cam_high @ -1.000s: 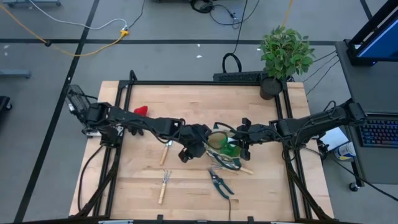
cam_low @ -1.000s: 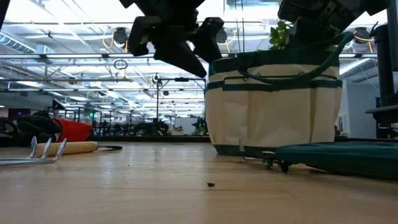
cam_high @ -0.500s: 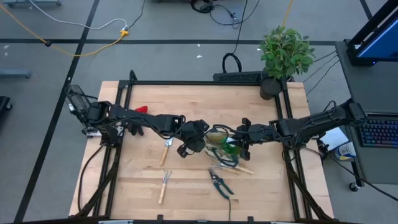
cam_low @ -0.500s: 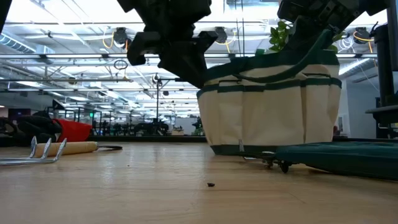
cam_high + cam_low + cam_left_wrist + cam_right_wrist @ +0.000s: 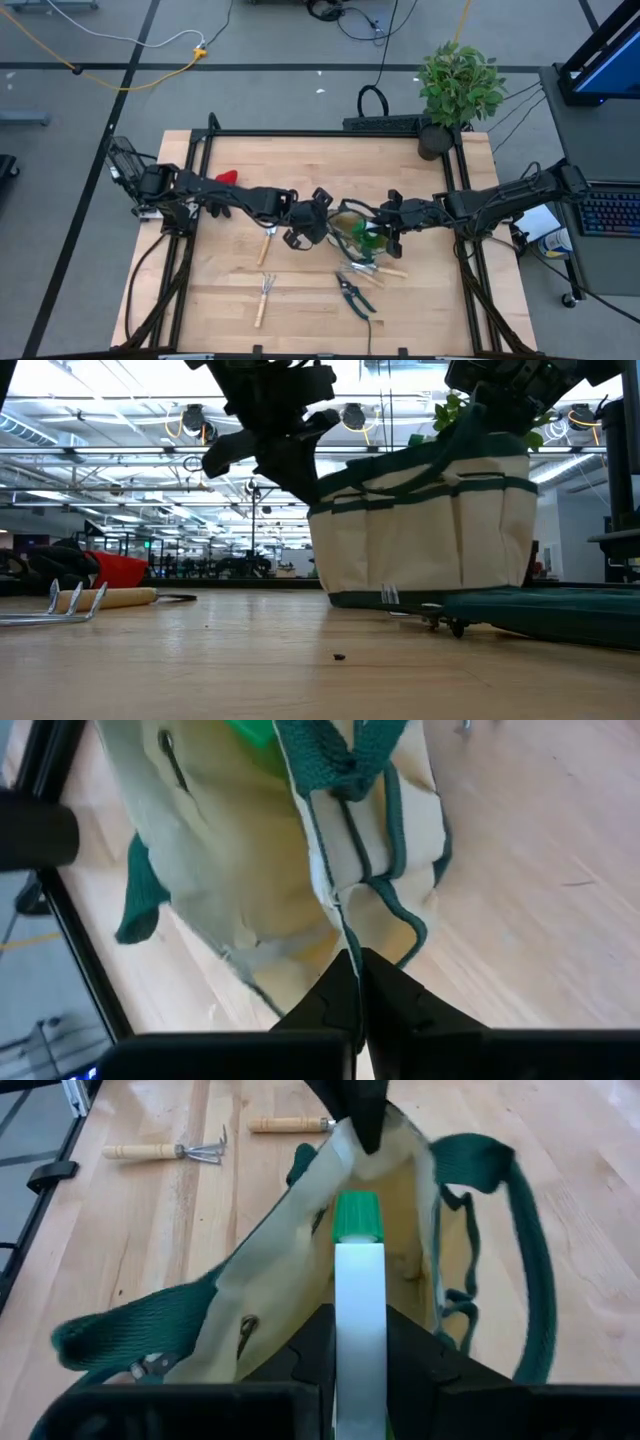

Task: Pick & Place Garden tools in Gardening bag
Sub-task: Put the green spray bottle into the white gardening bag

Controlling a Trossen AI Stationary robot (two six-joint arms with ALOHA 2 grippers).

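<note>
The beige gardening bag (image 5: 352,226) with dark green trim stands mid-table between both grippers, a bright green item (image 5: 372,240) inside it. My left gripper (image 5: 322,220) is shut on the bag's left rim. My right gripper (image 5: 384,234) is closed part way at its right rim. On the wood lie a wooden-handled trowel (image 5: 268,243), a fork (image 5: 263,297) and the dark-green-handled shears (image 5: 353,292). A red item (image 5: 227,178) lies far left. My left gripper pinches the bag's green-trimmed rim (image 5: 344,925) between its two shut fingers, at the bag's left side, slanting down from the table's left. The wall below it is drawn outward while the bag's bottom (image 5: 400,598) rests on the table. My right gripper pinches a pale strip with a green end (image 5: 358,1270) at the bag's right rim, coming level from the table's right. I take the strip for the green item in the bag, though this is not plain. The rim there (image 5: 480,430) is held up, and a handle (image 5: 520,1240) hangs slack.
A potted plant (image 5: 457,88) stands at the far right corner. Black frame rails (image 5: 200,170) border the table. A dark green flat thing (image 5: 560,612) lies by the bag's near side, next to another wooden handle (image 5: 388,269). Bare wood lies near left and near right.
My left gripper has shut on the bag's left rim, its fingers open a second ago. It has drawn that rim toward the table's left, and the bag's left wall has spread out that way while its bottom stays on the table.
</note>
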